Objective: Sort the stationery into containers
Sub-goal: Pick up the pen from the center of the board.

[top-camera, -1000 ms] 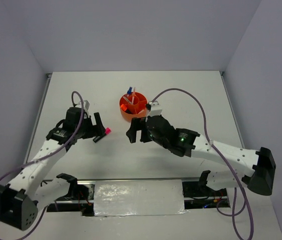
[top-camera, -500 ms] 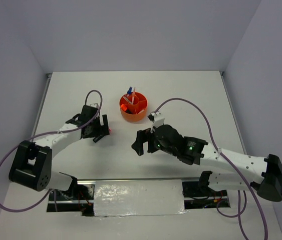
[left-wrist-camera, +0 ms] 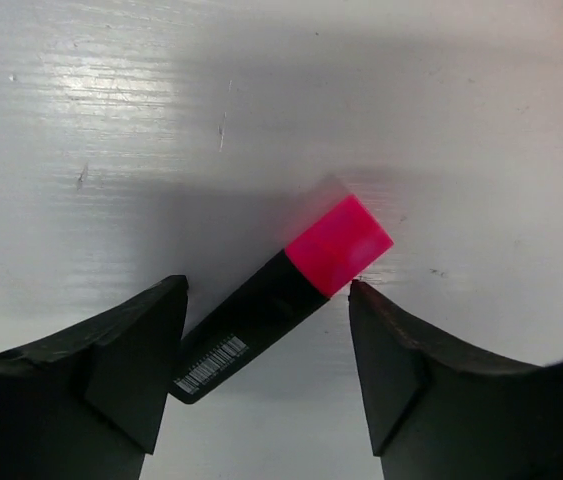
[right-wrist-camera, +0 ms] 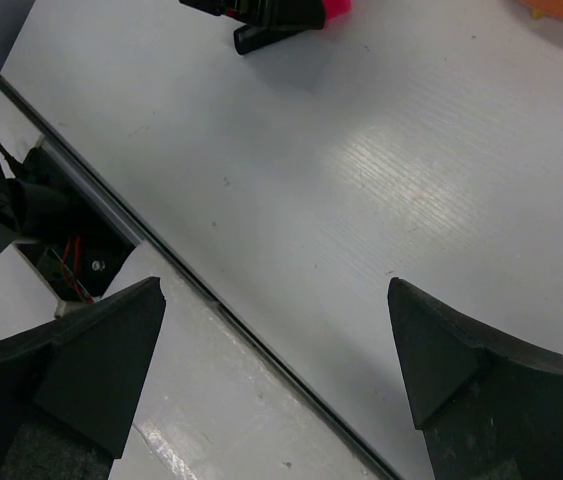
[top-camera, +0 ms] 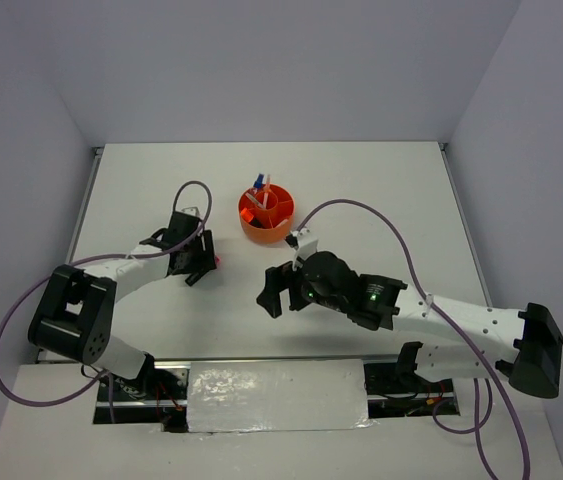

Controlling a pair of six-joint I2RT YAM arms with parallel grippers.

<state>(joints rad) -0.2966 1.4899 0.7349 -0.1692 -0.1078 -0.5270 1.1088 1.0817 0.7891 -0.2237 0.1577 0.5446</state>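
Diagonally, highlighter (left-wrist-camera: 286, 300) lies between left fingers (left-wrist-camera: 111, 380), perhaps touching.

Highlighter (left-wrist-camera: 281, 305) on table (top-camera: 361, 180), left of tub (top-camera: 261, 234).

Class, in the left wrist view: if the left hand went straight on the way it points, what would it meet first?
The pink-capped black highlighter, lying slanted on the table between the open jaws of the left hand. It would probably touch that before the table, though depth is unclear.
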